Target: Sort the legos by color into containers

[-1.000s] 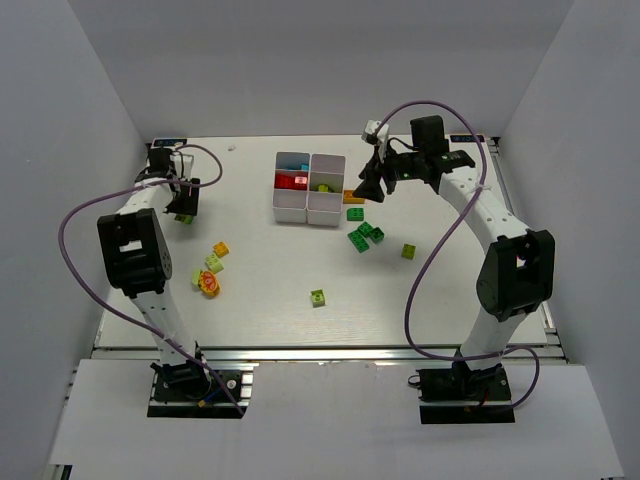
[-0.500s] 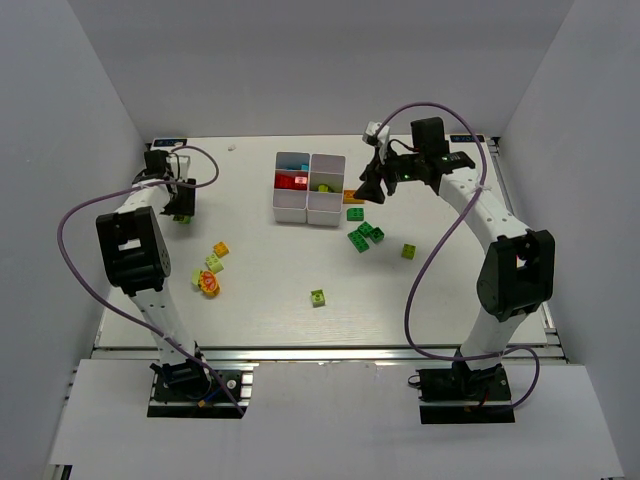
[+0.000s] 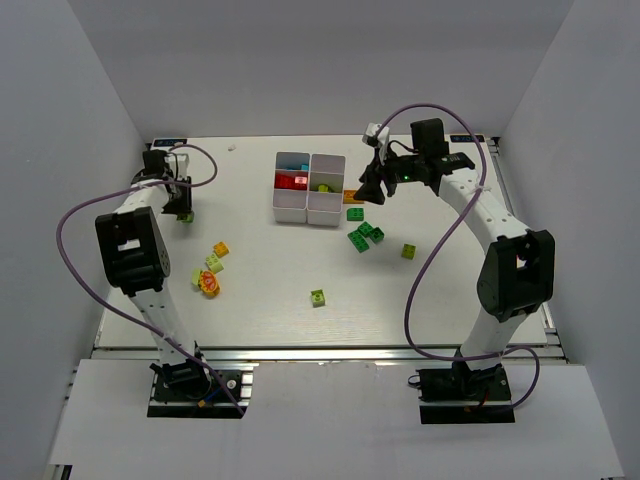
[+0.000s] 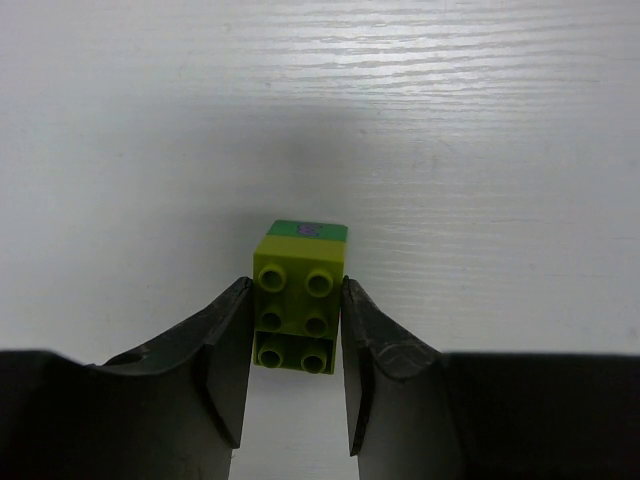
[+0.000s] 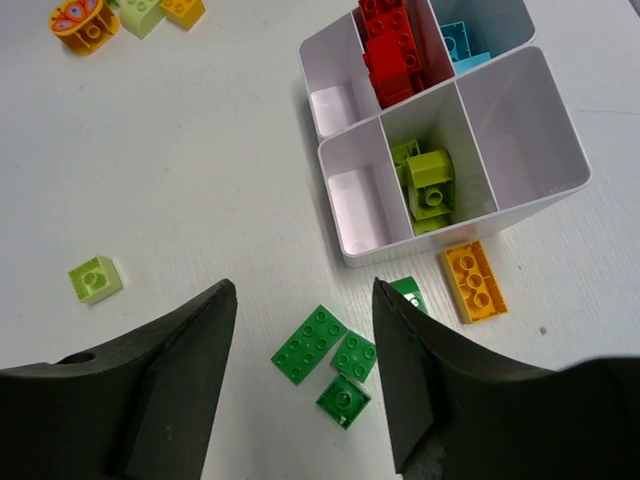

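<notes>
**Left pincer closed on a lime brick, right one open near the tray**

Top view: a white table (image 3: 260,300) with faint grain lines sits inside plain white walls (image 3: 320,70) on three sides. The white tray (image 3: 323,219) stands toward the far middle. The left gripper (image 3: 181,206) is low at the far left edge. The right gripper (image 3: 368,190) hangs just right of the tray. Loose bricks lie scattered in front, among them a dark green cluster (image 3: 363,236).

Left wrist: both fingers (image 4: 228,340) press the sides of a lime brick (image 4: 300,310), which rests on the table and has a green piece (image 4: 310,229) at its far end.

Right wrist: the jaws stand wide apart, holding nothing. Under them lie dark green bricks (image 5: 335,365). An orange brick (image 5: 474,282) lies just beside the tray wall (image 5: 440,235). The compartments hold red bricks (image 5: 395,50), light-blue bricks (image 5: 460,45) and lime bricks (image 5: 428,180), each colour apart
</notes>
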Tool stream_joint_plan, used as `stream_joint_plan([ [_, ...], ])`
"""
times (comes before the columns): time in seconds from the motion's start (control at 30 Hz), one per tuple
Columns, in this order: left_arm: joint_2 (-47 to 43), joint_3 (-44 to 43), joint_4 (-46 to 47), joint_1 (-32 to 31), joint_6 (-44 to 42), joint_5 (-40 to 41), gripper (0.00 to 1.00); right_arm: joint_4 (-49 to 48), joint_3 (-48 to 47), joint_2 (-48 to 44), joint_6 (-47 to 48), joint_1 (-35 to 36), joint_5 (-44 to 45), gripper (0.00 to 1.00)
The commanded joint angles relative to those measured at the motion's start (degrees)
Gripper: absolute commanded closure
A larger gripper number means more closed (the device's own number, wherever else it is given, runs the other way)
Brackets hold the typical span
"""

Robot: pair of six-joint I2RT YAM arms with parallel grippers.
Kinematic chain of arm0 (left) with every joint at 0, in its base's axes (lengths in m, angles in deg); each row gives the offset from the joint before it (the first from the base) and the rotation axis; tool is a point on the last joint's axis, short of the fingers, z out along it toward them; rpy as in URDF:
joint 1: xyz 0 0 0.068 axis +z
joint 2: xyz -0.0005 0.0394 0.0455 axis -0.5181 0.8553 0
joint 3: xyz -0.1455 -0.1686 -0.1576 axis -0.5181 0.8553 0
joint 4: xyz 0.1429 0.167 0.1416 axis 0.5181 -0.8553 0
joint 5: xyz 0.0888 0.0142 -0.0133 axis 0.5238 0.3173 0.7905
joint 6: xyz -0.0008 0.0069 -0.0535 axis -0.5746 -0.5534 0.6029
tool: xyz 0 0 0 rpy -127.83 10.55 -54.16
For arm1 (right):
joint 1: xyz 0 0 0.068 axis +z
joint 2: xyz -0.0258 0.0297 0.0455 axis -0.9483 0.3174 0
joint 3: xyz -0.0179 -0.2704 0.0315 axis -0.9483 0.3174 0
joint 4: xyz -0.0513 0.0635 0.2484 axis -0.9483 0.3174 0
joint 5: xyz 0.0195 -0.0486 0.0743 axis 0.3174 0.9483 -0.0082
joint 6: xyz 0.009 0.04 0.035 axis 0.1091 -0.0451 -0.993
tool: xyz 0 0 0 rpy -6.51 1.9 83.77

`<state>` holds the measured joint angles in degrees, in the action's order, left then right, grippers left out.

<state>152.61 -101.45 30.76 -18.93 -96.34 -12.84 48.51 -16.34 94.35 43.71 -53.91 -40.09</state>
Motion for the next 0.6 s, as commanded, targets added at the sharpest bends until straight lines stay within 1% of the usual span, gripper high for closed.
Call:
stream_joint_plan([
  [0.0,-4.33,0.28,-0.73,0.03,3.94,-7.62,1.0,-1.28,-0.07,-2.86,-2.69,-0.27,-3.24,0.39],
  [0.03,-6.6,0.55,-0.03,0.03,7.6,-9.39,1.0,-1.37,-0.59,-2.68,-3.83,-0.1,-3.6,0.42],
  [0.07,-7.93,1.85,0.67,0.03,9.47,-11.58,1.0,-1.46,-0.86,-2.25,-5.06,0.08,-4.73,0.46],
  [0.1,-9.51,2.74,1.46,0.03,11.05,-13.95,1.0,-1.37,-1.12,-2.16,-6.03,0.34,-5.35,0.51],
  [0.13,-11.27,3.96,4.52,0.03,17.16,-18.59,1.0,-1.98,-1.38,-1.98,-8.91,0.87,-5.88,0.55],
  [0.17,-15.2,5.63,7.07,0.03,19.74,-21.94,1.0,-2.51,-1.3,-1.81,-10.68,1.22,-7.1,0.58],
  [0.2,-17.33,9.91,9.79,-0.05,22.64,-25.28,1.0,-3.12,-1.38,-1.63,-12.87,1.49,-8.51,0.59],
  [0.23,-19.61,12.65,17.13,-0.23,29.63,-30.54,1.0,-3.91,-1.3,-1.45,-15.16,1.84,-10.26,0.59],
  [0.27,-21.9,15.55,21.38,-0.58,33.0,-33.2,1.0,-7.58,-0.17,-1.45,-21.79,1.93,-12.02,0.57],
  [0.3,-26.18,21.15,25.42,-0.93,36.43,-35.66,1.0,-10.48,0.8,-1.45,-26.04,2.1,-14.99,0.52],
  [0.33,-28.49,23.99,33.99,-1.37,42.56,-38.99,1.0,-13.56,1.94,-1.54,-30.17,2.63,-16.16,0.49],
  [0.37,-30.42,26.54,37.73,-2.77,45.14,-40.24,1.0,-19.59,3.09,-1.71,-38.48,2.98,-16.95,0.47],
  [0.4,-33.92,28.91,40.55,-3.39,47.34,-41.21,1.0,-22.0,4.92,-1.63,-41.78,3.33,-17.57,0.44],
  [0.43,-35.35,32.85,45.54,-4.44,51.11,-41.92,1.0,-24.03,5.55,-1.63,-44.42,4.29,-17.75,0.43],
  [0.47,-36.76,34.46,47.85,-6.54,52.62,-43.49,1.0,-25.61,5.99,-1.37,-48.28,4.82,-17.92,0.42],
  [0.53,-39.83,38.67,52.77,-9.18,56.13,-43.77,1.0,-27.82,6.26,-0.75,-51.03,6.57,-17.58,0.37],
  [0.57,-40.63,39.74,54.19,-11.55,56.94,-43.77,1.0,-28.35,6.35,-0.14,-52.43,7.02,-17.31,0.34],
])
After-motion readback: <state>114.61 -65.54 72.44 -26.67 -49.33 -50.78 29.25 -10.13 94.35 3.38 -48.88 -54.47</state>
